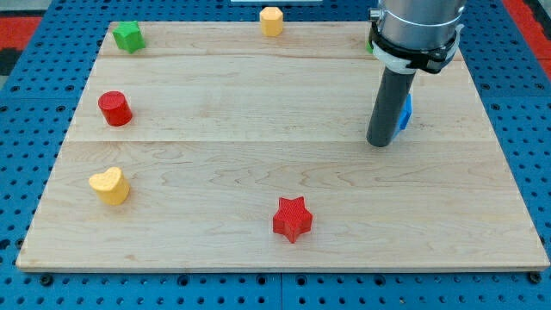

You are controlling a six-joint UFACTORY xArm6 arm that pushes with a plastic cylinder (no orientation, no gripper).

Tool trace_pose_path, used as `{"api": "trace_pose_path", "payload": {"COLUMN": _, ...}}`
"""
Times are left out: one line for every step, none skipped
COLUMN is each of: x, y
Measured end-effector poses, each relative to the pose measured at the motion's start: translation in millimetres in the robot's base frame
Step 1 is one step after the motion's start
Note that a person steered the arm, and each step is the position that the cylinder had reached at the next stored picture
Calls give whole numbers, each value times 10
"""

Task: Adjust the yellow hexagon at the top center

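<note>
One yellow hexagon [271, 20] sits at the view's top centre, right at the far edge of the wooden board [258, 172], upright, nothing touching it. My tip [381, 143] is well apart from it, down and toward the view's right, resting on the board in the right half. No pincer on this rig, just the straight dark rod, so nothing is clenched or grasped; the tip touches no yellow block. One blue block [405, 112] is just behind the rod on its right side, mostly hidden by it, shape can't be made out; whether rod and blue block touch, can't tell. A sliver of green [370, 45] shows at the rod mount's left edge near the board's top right, too hidden to name the shape. Block count by colour: yellow two, the hexagon plus one yellow heart [110, 185] at the view's lower left; red two, one red cylinder [114, 108] at the left edge mid-height and one red star [292, 219] at bottom centre; green one clear, a green star-like block [128, 36] at the top left corner, plus that partial sliver; blue one. All the clearly seen blocks are well apart from each other. The board lies on a blue perforated table [34, 103].
</note>
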State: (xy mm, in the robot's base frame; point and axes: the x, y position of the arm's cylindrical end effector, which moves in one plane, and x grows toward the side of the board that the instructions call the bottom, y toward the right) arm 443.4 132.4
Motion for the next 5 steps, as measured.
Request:
{"api": "trace_pose_path", "payload": {"x": -263, "y": -391}}
{"api": "trace_pose_path", "payload": {"x": -836, "y": -1013}}
{"api": "trace_pose_path", "payload": {"x": -1524, "y": -1119}}
{"api": "trace_pose_path", "payload": {"x": -2119, "y": -1136}}
{"api": "trace_pose_path", "payload": {"x": -2497, "y": -1157}}
